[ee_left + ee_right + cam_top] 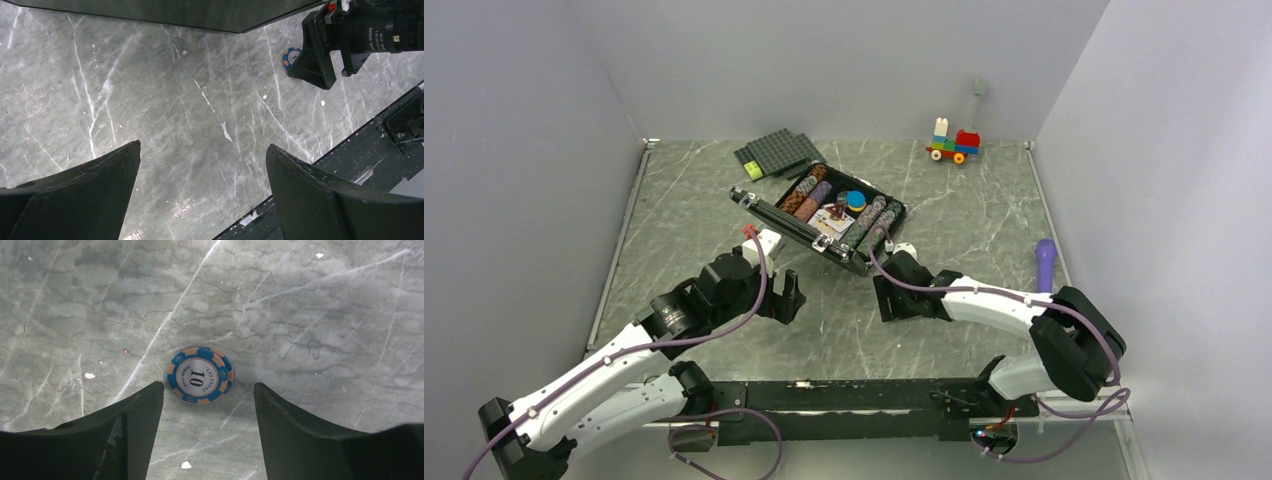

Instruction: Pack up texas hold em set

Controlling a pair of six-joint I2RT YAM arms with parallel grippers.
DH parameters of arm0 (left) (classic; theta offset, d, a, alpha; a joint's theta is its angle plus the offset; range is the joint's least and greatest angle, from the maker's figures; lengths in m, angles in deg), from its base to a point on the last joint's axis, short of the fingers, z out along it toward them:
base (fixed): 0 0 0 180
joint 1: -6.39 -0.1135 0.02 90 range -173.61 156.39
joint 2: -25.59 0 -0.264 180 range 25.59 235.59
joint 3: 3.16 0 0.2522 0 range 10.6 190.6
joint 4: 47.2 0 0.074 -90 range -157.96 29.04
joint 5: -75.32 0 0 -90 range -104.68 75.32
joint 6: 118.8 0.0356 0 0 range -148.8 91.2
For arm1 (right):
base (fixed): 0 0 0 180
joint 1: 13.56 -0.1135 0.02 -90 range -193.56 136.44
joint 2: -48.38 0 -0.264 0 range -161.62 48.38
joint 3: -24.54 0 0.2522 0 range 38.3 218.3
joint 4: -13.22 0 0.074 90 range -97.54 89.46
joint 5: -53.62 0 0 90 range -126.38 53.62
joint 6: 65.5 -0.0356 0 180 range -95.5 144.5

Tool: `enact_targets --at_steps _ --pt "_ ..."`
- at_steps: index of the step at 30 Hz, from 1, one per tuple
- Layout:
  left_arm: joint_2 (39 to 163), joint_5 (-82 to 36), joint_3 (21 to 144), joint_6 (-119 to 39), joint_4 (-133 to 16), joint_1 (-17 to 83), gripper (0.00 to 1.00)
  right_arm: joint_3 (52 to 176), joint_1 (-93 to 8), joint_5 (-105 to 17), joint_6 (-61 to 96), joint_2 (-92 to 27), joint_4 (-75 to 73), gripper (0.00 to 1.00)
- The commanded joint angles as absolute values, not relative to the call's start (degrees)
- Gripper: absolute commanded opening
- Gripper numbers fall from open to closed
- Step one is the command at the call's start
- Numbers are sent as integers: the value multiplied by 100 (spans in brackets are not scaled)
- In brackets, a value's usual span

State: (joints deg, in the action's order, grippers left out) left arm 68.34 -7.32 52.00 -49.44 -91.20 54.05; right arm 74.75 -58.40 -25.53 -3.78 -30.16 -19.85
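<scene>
The black briefcase (771,213) lies open at the table's centre, with rows of multicoloured chips (809,192), cards (832,217) and a blue disc (856,199) inside. One loose blue-and-orange "10" chip (200,375) lies flat on the marble just ahead of my right gripper (208,385), which is open and empty above it. The chip also shows in the left wrist view (291,56), beside the right gripper's fingers (314,55). My left gripper (204,146) is open and empty over bare marble, near the case's front side (165,12). In the top view the left gripper (786,297) and right gripper (887,303) sit in front of the case.
Dark grey studded baseplates (776,153) lie behind the case. A colourful brick toy car (954,145) stands at the back right. A purple object (1045,262) lies by the right wall. The black mounting rail (854,395) runs along the near edge.
</scene>
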Motion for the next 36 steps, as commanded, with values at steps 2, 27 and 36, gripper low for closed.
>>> enact_targets --at_steps 2,27,36 --pt "6742 -773 5155 -4858 -9156 5347 99 7731 -5879 -2528 -521 -3245 -1728 69" --pt "6596 -835 5181 -4766 -9163 5264 100 7888 -6264 -2272 -849 -3925 -2586 53" --pt "6571 -838 5208 -4756 -9181 5258 99 7856 -6315 -2284 -957 -3901 -2789 55"
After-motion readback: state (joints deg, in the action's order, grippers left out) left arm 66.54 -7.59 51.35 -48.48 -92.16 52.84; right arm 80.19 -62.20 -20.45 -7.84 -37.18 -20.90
